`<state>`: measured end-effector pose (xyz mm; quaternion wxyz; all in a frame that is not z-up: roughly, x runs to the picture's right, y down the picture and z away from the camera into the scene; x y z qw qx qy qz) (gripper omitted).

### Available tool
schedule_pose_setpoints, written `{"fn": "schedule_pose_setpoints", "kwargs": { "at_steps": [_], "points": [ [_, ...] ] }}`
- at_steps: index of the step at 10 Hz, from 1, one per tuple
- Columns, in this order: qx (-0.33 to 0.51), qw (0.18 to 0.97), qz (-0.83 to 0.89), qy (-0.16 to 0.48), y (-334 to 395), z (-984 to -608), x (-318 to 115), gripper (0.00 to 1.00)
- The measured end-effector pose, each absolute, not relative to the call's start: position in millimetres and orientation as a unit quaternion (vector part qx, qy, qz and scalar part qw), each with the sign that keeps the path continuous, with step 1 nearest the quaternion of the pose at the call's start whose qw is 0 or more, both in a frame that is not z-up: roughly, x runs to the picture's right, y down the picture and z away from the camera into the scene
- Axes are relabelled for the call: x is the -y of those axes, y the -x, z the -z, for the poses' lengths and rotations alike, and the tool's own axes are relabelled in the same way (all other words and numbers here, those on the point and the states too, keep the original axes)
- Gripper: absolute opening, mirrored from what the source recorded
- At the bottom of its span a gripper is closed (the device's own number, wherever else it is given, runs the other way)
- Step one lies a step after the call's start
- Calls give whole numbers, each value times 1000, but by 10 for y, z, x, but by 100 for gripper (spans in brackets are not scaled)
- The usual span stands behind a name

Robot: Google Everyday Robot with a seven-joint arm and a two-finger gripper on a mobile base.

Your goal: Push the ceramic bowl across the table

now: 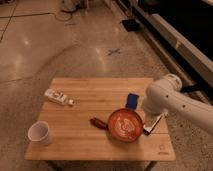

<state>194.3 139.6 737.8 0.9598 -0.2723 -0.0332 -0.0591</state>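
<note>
The orange-red ceramic bowl (124, 125) sits on the light wooden slatted table (85, 145), right of centre near the front edge. My white arm (167, 100) reaches in from the right and hangs over the table's right side, just right of the bowl. My gripper sits at the arm's lower end, close to the bowl's right rim, and the arm's bulk hides it. I cannot tell whether it touches the bowl.
A white cup (40, 133) stands at the front left corner. A small white bottle (59, 97) lies at the left. A blue item (132, 101) lies behind the bowl, a dark red item (98, 123) at its left, a white bar (154, 125) at its right.
</note>
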Motion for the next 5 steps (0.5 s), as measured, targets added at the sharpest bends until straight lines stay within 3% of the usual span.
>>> {"fn": "schedule_pose_setpoints", "kwargs": {
  "at_steps": [5],
  "points": [
    [59,951,79,294,-1543,-7714,-1571,65]
  ]
}}
